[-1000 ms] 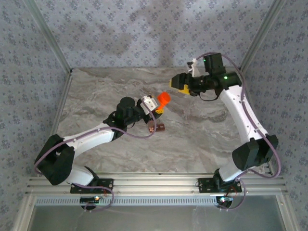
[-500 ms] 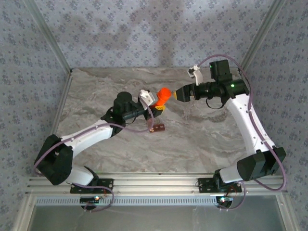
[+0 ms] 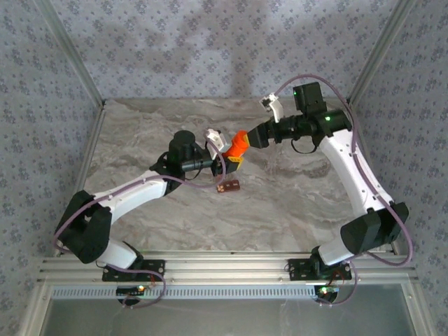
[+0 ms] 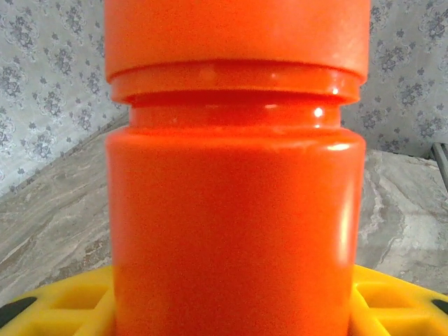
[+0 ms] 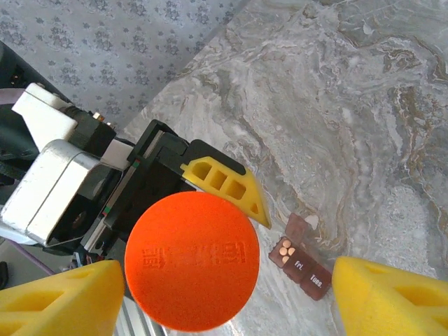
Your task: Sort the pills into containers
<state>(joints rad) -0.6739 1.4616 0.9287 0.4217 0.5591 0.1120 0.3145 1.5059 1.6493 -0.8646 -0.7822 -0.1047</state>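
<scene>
We hold the bottle steady in the clenched left gripper, centre the spread-open right gripper around its cap, then close squarely; the containers lie on the table just nearer.

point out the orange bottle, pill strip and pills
orange bottle (image 5: 191, 260), right wrist view, centre of its cap
pill strip (image 5: 302, 266), right wrist view, a labelled cell
pills (image 5: 283, 249), right wrist view, the cluster's middle
</scene>
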